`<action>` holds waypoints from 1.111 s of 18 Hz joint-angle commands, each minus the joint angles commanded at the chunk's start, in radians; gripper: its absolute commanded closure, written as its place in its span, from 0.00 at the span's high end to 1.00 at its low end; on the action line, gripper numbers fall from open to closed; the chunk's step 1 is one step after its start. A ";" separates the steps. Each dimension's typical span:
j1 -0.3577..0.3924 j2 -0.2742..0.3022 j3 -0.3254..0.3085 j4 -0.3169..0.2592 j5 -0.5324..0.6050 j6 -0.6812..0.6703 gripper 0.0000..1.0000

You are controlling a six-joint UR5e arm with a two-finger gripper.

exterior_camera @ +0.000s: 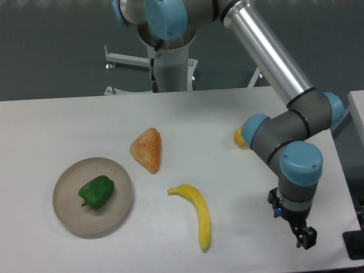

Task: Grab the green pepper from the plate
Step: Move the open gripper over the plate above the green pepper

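The green pepper (96,191) is small, glossy and bright green. It lies on the round beige-grey plate (71,213) at the front left of the white table. My gripper (305,239) hangs at the front right of the table, far to the right of the plate and apart from every object. Its dark fingers (307,237) point down toward the table's front edge. Nothing shows between them, but the frame does not show whether they are open or shut.
An orange-yellow wedge-shaped item (148,149) lies mid-table behind the plate. A yellow banana (198,214) lies in the front middle. A small yellow-orange item (240,137) sits partly hidden behind my arm's elbow (267,136). The arm's base (169,62) stands behind the table.
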 joint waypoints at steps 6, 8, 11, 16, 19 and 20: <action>-0.043 0.129 -0.196 0.008 -0.164 -0.299 1.00; -0.049 0.167 -0.264 0.014 -0.265 -0.394 1.00; -0.086 0.230 -0.350 0.029 -0.284 -0.459 1.00; -0.169 0.308 -0.460 0.034 -0.284 -0.618 1.00; -0.228 0.345 -0.525 0.087 -0.284 -0.727 1.00; -0.250 0.354 -0.546 0.113 -0.285 -0.778 1.00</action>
